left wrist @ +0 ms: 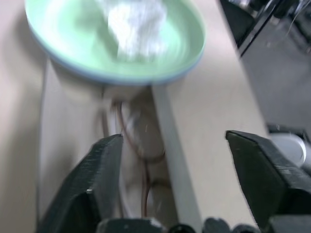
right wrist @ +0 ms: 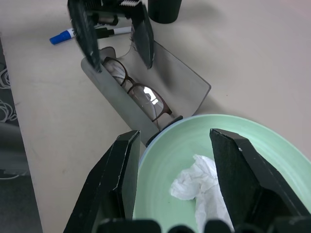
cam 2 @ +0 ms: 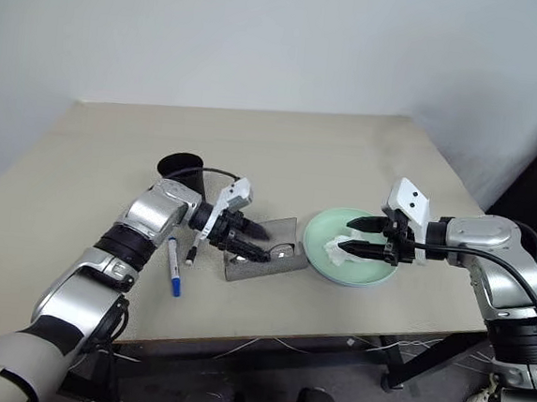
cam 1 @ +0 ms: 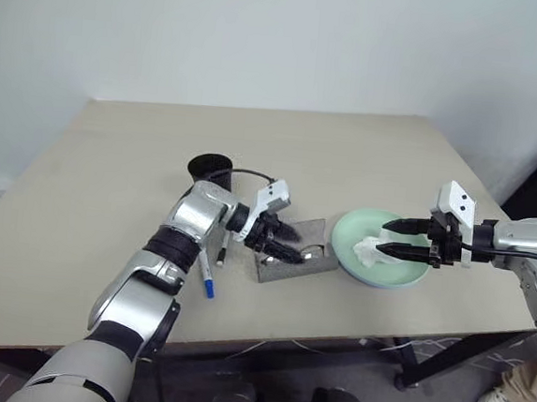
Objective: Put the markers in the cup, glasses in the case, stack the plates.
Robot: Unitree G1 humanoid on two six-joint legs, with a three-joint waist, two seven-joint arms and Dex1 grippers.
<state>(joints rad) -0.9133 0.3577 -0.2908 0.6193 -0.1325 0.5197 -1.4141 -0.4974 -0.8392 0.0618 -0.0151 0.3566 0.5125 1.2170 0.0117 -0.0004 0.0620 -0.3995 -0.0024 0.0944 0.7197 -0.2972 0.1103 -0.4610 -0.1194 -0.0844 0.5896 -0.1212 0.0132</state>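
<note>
Grey case (right wrist: 146, 92): glasses (right wrist: 136, 92) inside | green plate (right wrist: 228, 145): tissue (right wrist: 201, 187)

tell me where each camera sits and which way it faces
Head stereo pair: looks forward and down over the beige table, both arms showing.
Left wrist: looks along the open left end effector at wire-framed glasses in the grey case.
Right wrist: looks past the open right end effector at the mint green plate.
Both wrist views share plate, glasses.
</note>
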